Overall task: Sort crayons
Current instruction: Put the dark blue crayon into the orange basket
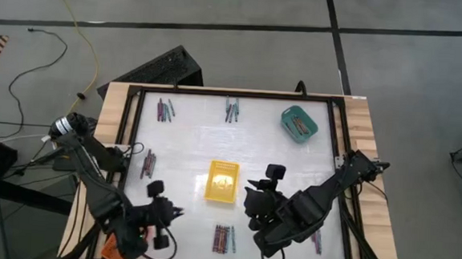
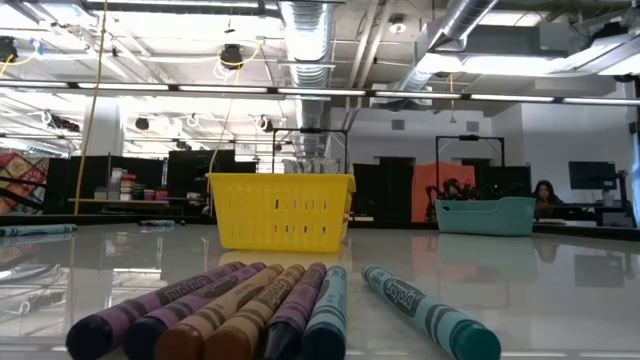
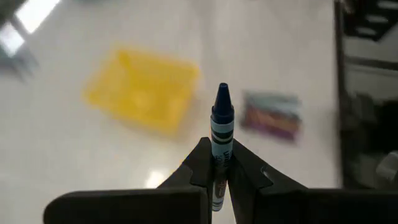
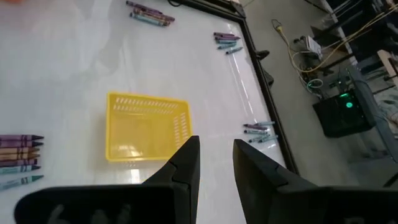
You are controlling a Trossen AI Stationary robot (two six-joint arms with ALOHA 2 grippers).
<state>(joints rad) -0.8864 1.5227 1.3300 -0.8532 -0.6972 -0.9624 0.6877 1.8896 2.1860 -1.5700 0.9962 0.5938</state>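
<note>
Small groups of crayons lie flat on the white table: near the front edge [image 1: 223,238] [image 2: 240,310], at the near right [image 1: 316,241], at the left [image 1: 147,163] and two at the far side [image 1: 165,109] [image 1: 232,109]. My left gripper [image 1: 176,214] [image 3: 219,163] hangs over the near left of the table, shut on a dark blue crayon [image 3: 221,118]. My right gripper [image 1: 250,205] [image 4: 214,158] is open and holds nothing, raised just to the near right of the yellow tray [image 1: 221,181] [image 4: 146,127]. My left gripper pinches the dark blue crayon by its paper-wrapped barrel [image 3: 220,148] between the two fingers [image 3: 202,165]. The fingers lie along the crayon. Its pointed tip [image 3: 222,90] sticks out beyond them and its back end runs back between them. The crayon is lifted clear of the table.
A teal tray [image 1: 299,123] [image 2: 485,215] with crayons in it stands at the far right. An orange thing [image 1: 110,243] shows under my left arm at the near left edge. A black frame [image 1: 135,124] borders the white table.
</note>
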